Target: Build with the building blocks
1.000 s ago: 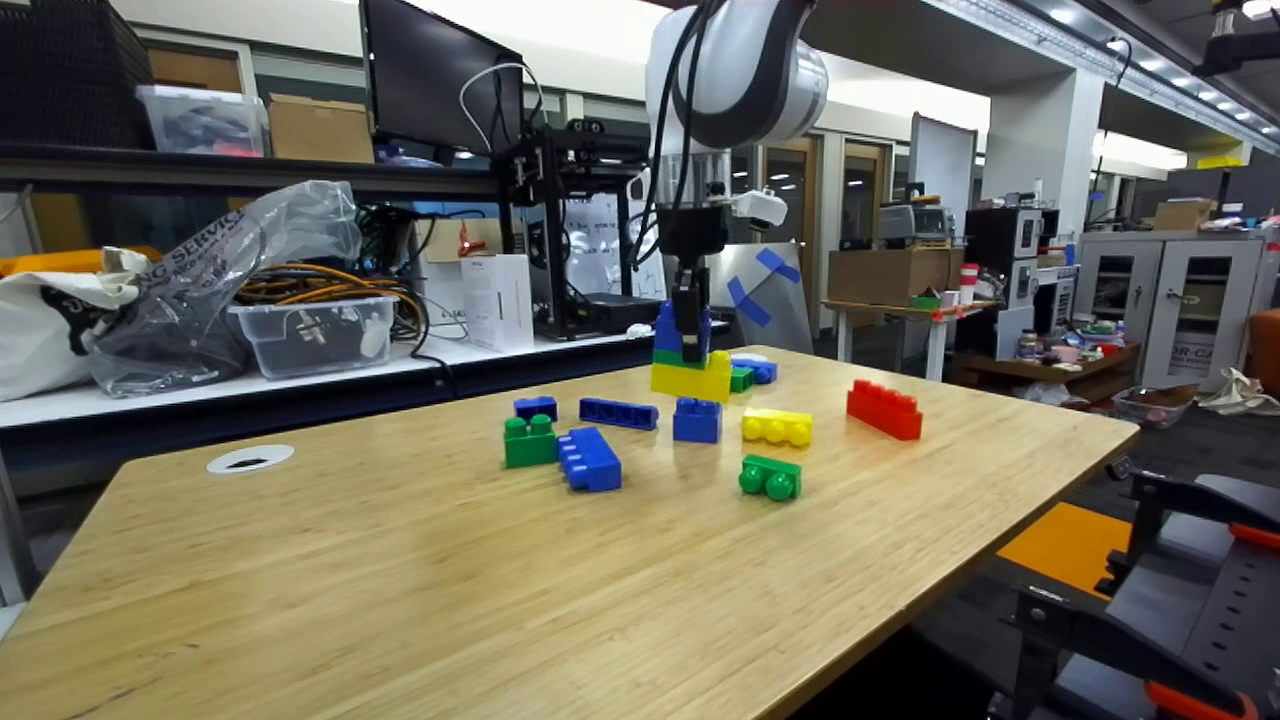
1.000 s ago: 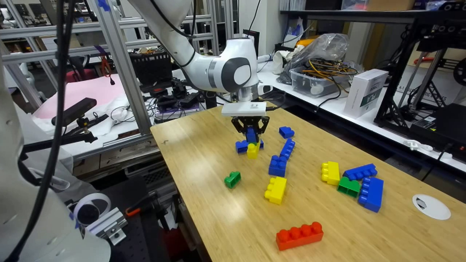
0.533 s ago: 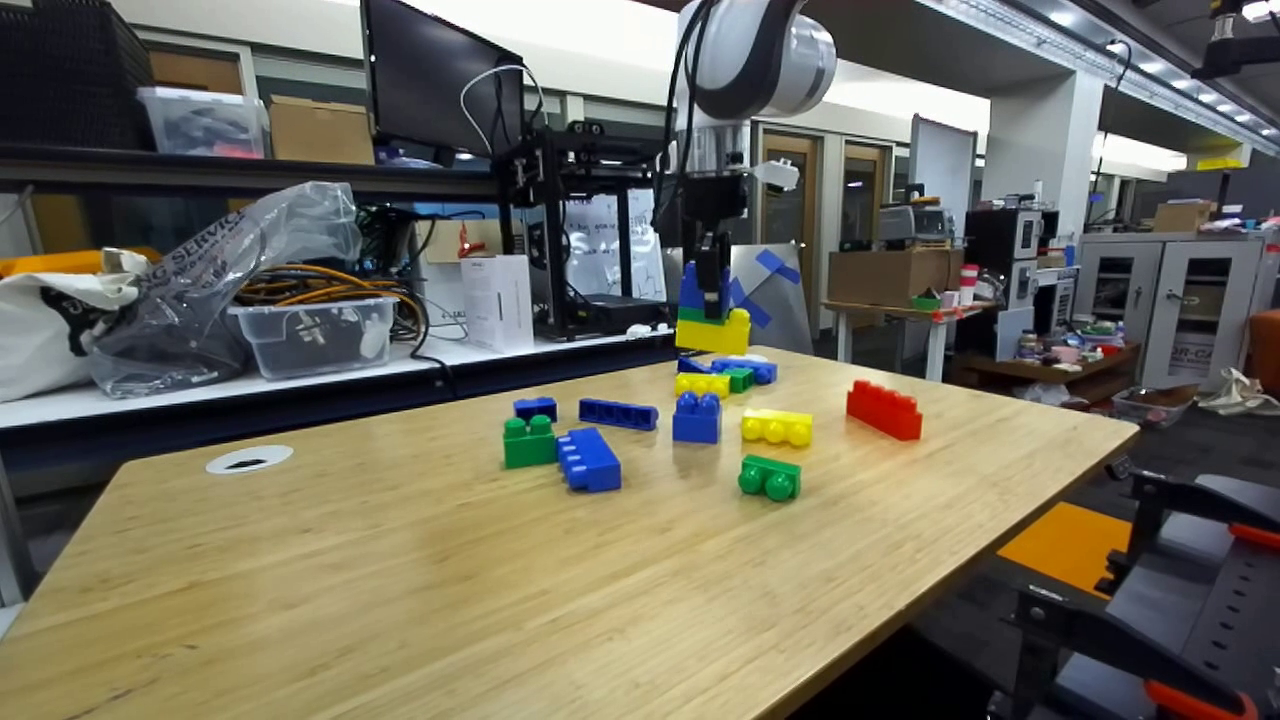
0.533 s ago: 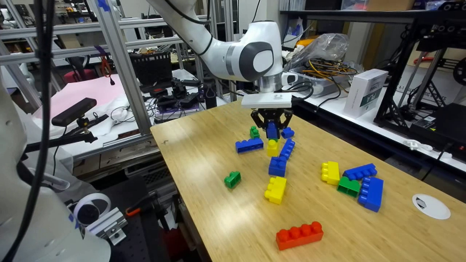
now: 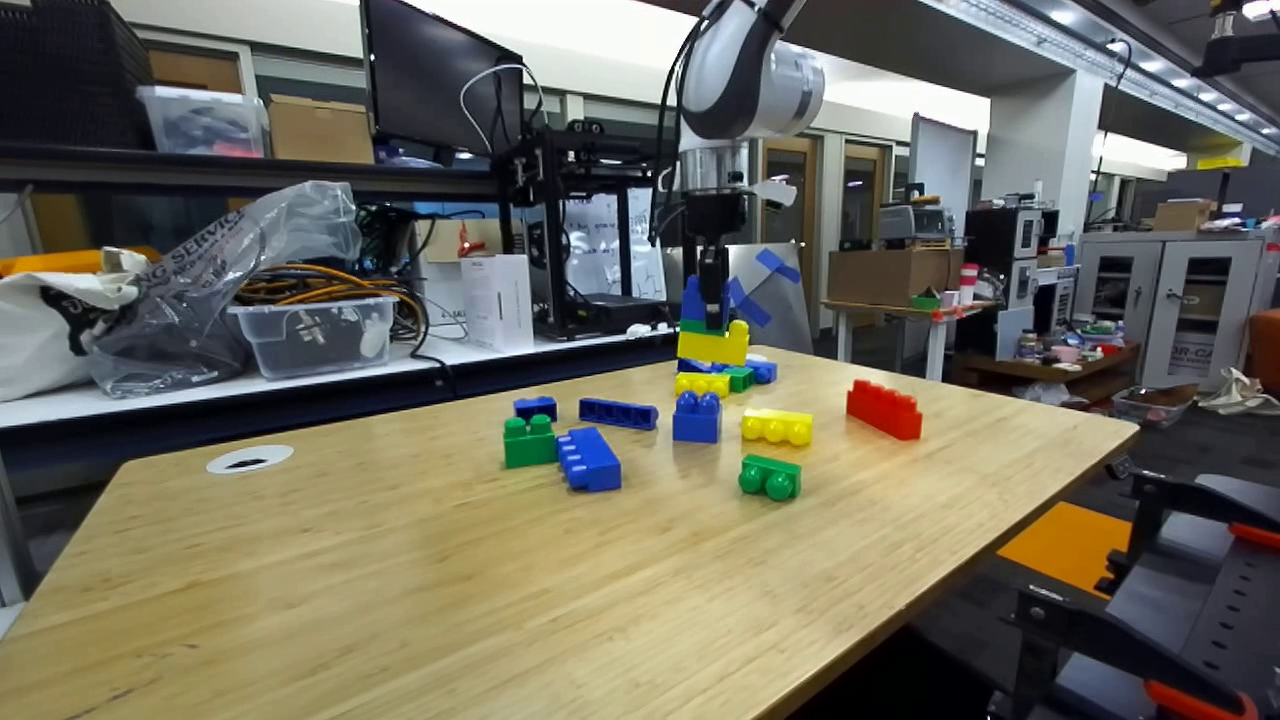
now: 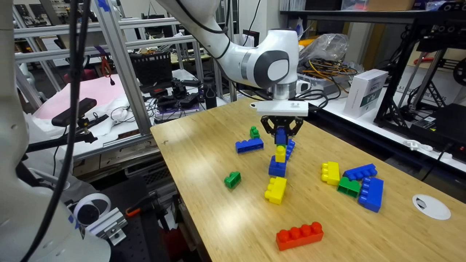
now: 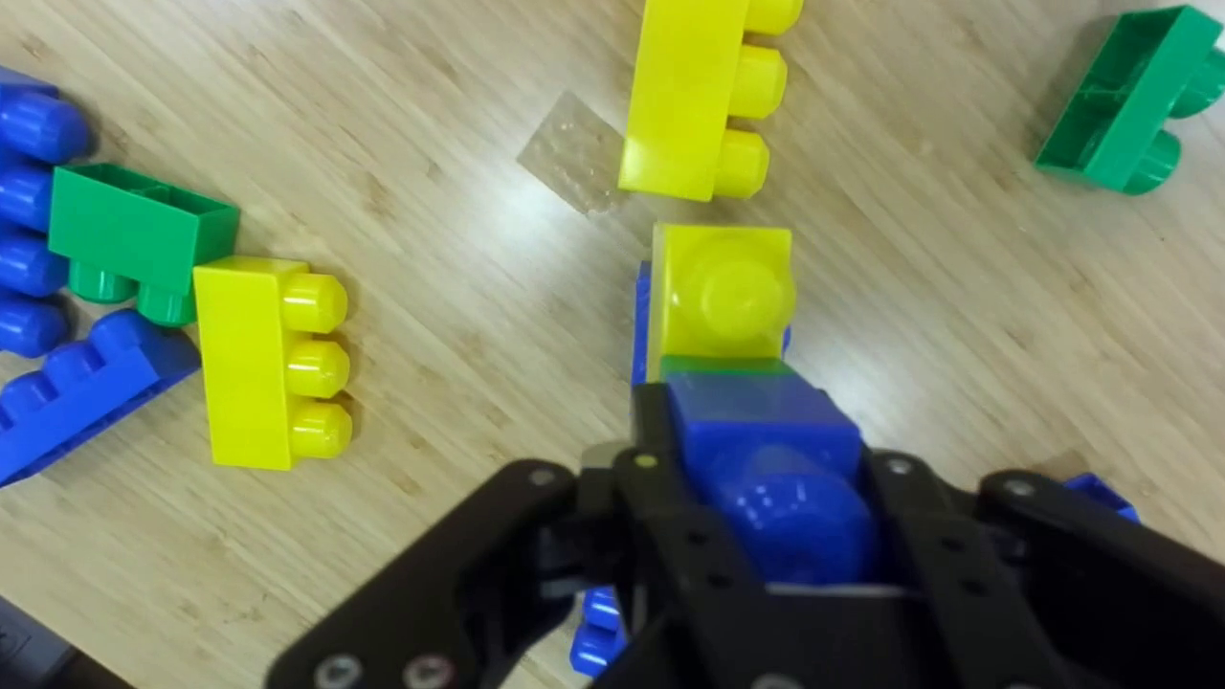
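Note:
The building blocks are blue, yellow, green and red studded bricks. My gripper is shut on a blue block, the top of a three-layer stack. Under it sits a thin-looking green block, then a yellow block with one bare stud sticking out. The stack hangs upright in the air. From the wrist it covers most of a blue block on the table. An exterior view shows a gap between the stack's bottom and that blue block. A red block and a yellow block lie nearby.
On the wooden table lie a small green block and a long blue block. A cluster of yellow, green and blue blocks includes one green block. A white disc marks the tabletop. Shelving with a plastic bin runs alongside.
The gripper has carried the held stack rightward in both exterior views, first rising, then dropping slightly. Blocks it had covered now show. The grip has not changed.

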